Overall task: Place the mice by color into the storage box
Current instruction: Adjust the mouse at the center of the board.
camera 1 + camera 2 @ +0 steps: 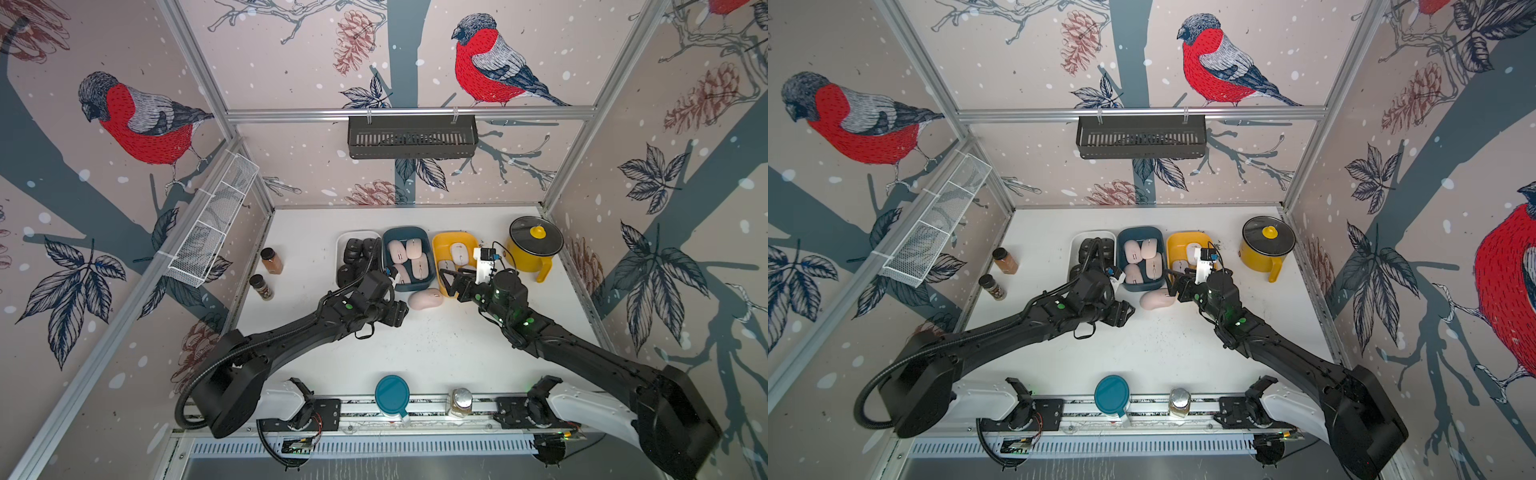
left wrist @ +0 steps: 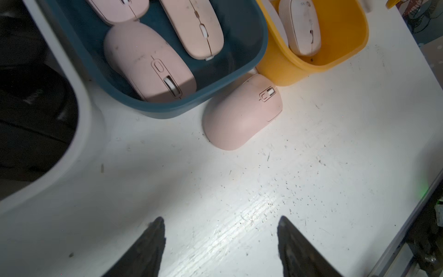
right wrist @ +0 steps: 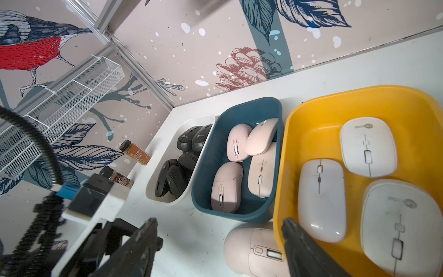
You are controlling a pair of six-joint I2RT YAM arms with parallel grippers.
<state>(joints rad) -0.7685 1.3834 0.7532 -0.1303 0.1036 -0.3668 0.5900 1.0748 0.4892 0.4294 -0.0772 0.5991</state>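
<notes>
Beside blue bin (image 2: 167, 111): loose pink mouse (image 2: 242, 115); I judge it belongs inside with the pinks.
Left gripper (image 2: 221, 219): parted, empty.
Right gripper (image 3: 219, 220): parted, empty, near that mouse.

Three bins: white bin (image 3: 167, 156), blue bin (image 3: 208, 165), yellow bin (image 3: 311, 115). Five pink mice (image 3: 226, 187), three white mice (image 3: 321, 199), at least five black mice (image 3: 167, 177). Two spice jars (image 3: 135, 153).
</notes>
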